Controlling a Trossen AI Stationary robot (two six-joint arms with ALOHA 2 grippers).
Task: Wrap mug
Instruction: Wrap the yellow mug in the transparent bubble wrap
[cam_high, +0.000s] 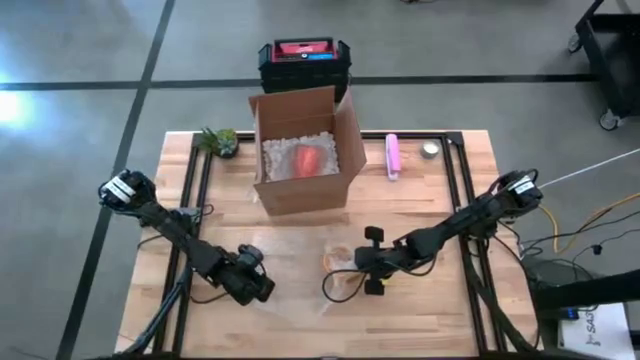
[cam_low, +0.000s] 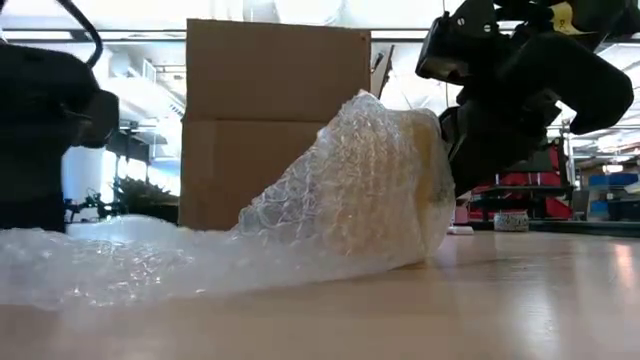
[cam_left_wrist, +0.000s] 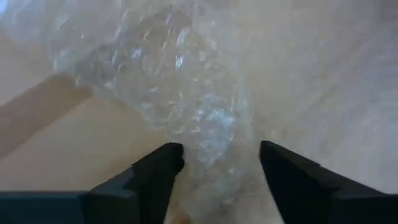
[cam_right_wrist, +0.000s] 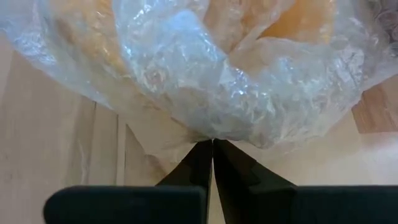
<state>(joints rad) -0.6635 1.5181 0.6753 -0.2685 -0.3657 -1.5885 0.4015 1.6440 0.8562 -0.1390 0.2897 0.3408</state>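
A sheet of clear bubble wrap (cam_high: 290, 265) lies on the wooden table, spreading toward the left. Its right end is heaped over a yellowish mug (cam_low: 425, 170), which shows through the wrap in the right wrist view (cam_right_wrist: 298, 18). My right gripper (cam_right_wrist: 212, 144) is at the mug's right side, shut on the wrap. My left gripper (cam_left_wrist: 221, 163) is low at the sheet's left end, open, one finger on each side of a strip of wrap (cam_left_wrist: 211, 134). My right gripper pinches a gathered bunch of the bubble wrap (cam_right_wrist: 211, 135) between its two fingertips, coming almost level from the table's right. The wrap fans out from the pinch and over the mug. My left gripper: I cannot tell whether its fingers touch the wrap between them.
An open cardboard box (cam_high: 300, 150) with white filling and a red object stands at the back centre. A small plant (cam_high: 220, 140) is left of it; a pink object (cam_high: 393, 157) and a small round tin (cam_high: 430, 150) are to its right. Bare wood lies near the front edge.
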